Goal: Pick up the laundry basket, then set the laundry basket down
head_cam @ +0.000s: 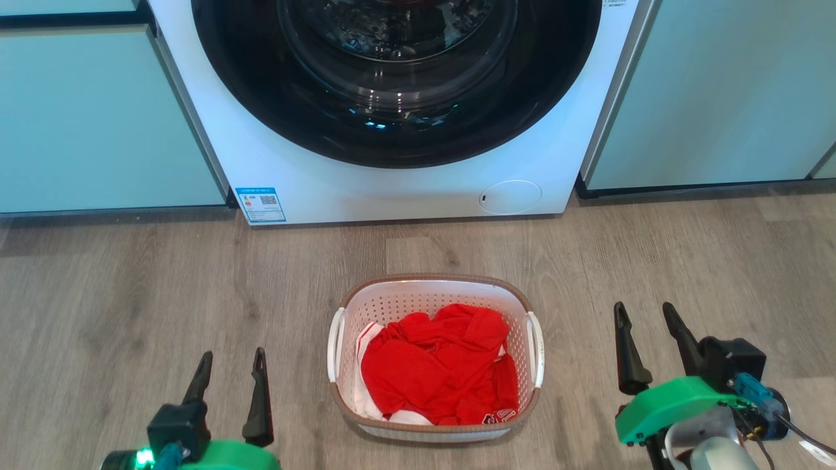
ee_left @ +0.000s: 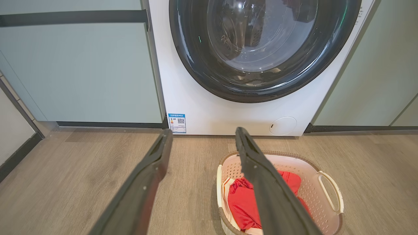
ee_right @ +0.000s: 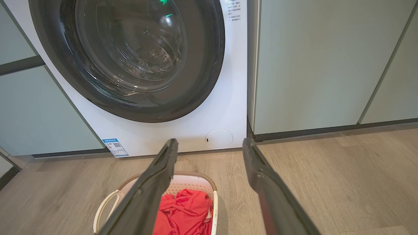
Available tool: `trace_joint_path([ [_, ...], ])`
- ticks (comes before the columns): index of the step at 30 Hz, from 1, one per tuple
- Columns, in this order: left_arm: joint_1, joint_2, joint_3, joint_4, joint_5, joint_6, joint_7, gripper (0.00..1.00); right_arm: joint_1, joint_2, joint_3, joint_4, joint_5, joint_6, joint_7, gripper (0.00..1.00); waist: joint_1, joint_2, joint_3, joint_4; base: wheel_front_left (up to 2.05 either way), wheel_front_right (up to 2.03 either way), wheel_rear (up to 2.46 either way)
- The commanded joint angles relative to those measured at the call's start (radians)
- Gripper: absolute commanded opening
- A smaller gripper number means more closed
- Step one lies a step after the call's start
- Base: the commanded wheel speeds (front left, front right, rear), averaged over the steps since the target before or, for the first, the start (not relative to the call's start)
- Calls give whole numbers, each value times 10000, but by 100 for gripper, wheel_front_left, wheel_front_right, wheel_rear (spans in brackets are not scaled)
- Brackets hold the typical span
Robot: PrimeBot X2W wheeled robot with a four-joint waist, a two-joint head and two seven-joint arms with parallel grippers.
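Observation:
The laundry basket (head_cam: 418, 297) stands on the wood floor in front of the washing machine, white and perforated with a brown rim and two white side handles. Red clothing (head_cam: 434, 365) fills it. My left gripper (head_cam: 230, 363) hovers open to the basket's left, apart from it. On the other side my right gripper (head_cam: 645, 316) is open too, clear of the right handle. From the left wrist the basket (ee_left: 313, 182) lies low and right, behind my right finger; in the right wrist view the basket (ee_right: 192, 179) sits at the lower left.
A white washing machine (head_cam: 392, 183) with a dark round door stands straight ahead, between pale green cabinets (head_cam: 98, 117). Wood floor (head_cam: 130, 294) stretches on both sides of the basket. A dark skirting runs along a wall at the far left (ee_left: 16, 153).

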Motion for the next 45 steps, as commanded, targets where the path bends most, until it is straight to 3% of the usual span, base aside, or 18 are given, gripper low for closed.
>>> trace_joint_path([
  [1,-334,-57,317,-291,108,-26,-80,100,-222,-64,159,-315,-60,69,-105,100,1,-1,-3,-4,0,0,0],
  [8,-391,-62,345,-382,128,-144,-80,100,-240,-64,84,-343,-72,69,-105,100,1,-1,7,22,0,0,0],
  [9,-3,-2,18,-24,72,-100,0,0,-2,0,-127,-2,3,0,0,0,1,-1,6,21,0,0,0],
  [13,41,-3,7,532,-111,-103,83,0,114,37,-120,521,173,-1,63,0,1,-1,5,22,0,0,0],
  [45,-670,126,422,687,-3939,-495,836,0,-155,-113,-424,328,3651,17,834,0,1,-1,-3,23,0,0,0],
])
